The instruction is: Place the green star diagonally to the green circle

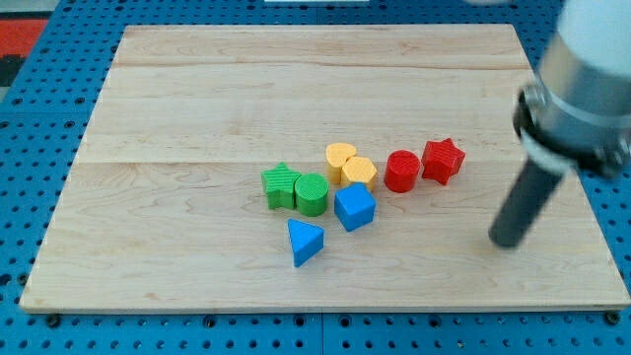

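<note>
The green star [280, 185] lies near the middle of the wooden board, touching the left side of the green circle [312, 193]. My tip [508, 240] moves low over the board at the view's right, far from both green blocks, below and right of the red star [443, 160]. The rod runs up and right into the blurred arm.
Two yellow blocks [341, 158] [360, 173] sit above and right of the green circle. A blue cube-like block [354, 207] sits right of it and a blue triangle [305, 242] below. A red cylinder [401, 170] touches the red star. The board's edge [315, 309] borders blue pegboard.
</note>
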`<state>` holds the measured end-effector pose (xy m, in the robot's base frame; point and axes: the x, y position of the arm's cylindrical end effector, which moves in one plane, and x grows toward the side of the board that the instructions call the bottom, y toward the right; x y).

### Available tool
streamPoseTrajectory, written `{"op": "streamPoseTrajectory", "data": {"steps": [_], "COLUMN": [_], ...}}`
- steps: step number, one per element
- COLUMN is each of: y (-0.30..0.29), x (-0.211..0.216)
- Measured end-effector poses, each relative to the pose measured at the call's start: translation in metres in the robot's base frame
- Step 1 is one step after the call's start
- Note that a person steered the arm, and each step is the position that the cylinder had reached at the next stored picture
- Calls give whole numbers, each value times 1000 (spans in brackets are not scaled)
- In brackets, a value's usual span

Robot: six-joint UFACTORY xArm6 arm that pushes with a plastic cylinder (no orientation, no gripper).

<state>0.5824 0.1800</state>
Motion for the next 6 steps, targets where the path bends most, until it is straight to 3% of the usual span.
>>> {"op": "streamPoseTrajectory", "data": {"steps": [1,2,3,5,6], "y": [-93,-203,-227,-193,-133], "x": [35,19,-41,-127,-130]}}
